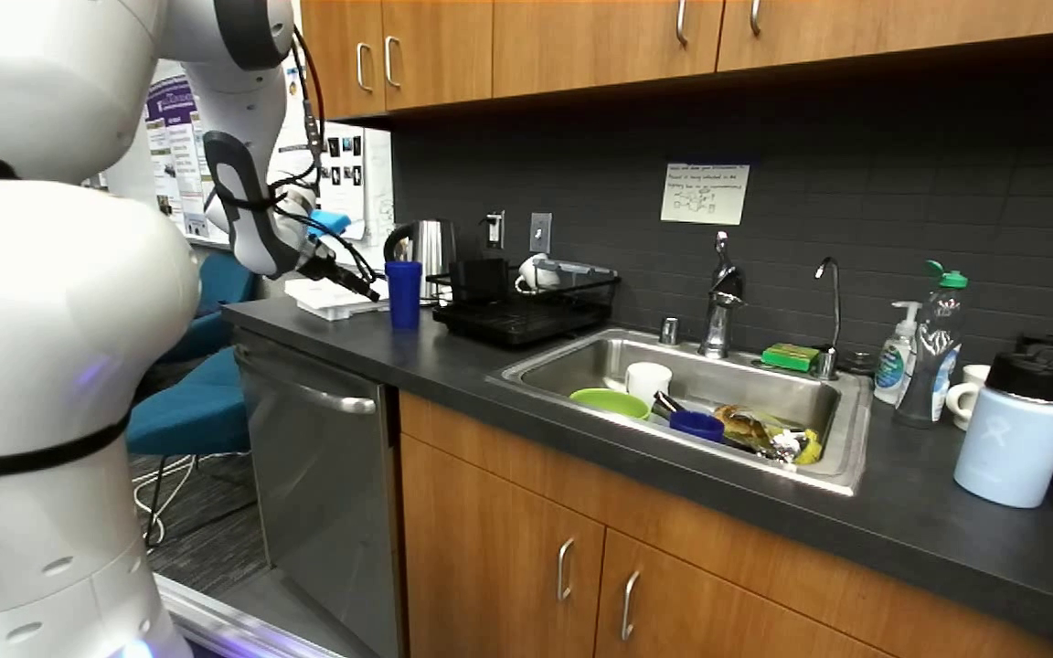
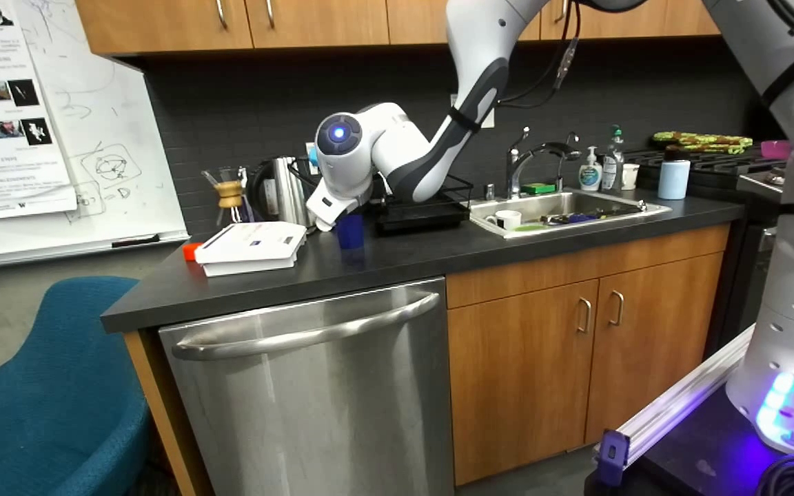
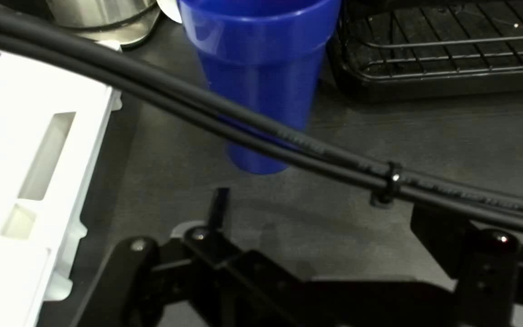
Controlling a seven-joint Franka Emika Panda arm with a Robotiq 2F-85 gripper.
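A tall blue cup [image 3: 266,50] stands upright on the dark counter, beyond my fingertips in the wrist view. It also shows in both exterior views [image 1: 404,297] [image 2: 350,233]. My gripper [image 3: 329,222] is open, its two black fingers spread wide with only bare counter seen between them. In an exterior view the gripper [image 1: 364,289] hangs low over the counter, close beside the cup and apparently not touching it. In the other view from outside, the wrist hides the fingers. Black cables [image 3: 225,109] cross in front of the cup in the wrist view.
A white box [image 2: 252,242] lies left of the cup, a steel kettle [image 1: 436,251] behind it. A black dish rack [image 3: 425,81] stands right of it. Farther along are a sink [image 1: 856,429] with dishes, soap bottles [image 1: 933,347] and a light-blue flask [image 1: 1013,448]. Cabinets [image 1: 600,46] overhang the counter.
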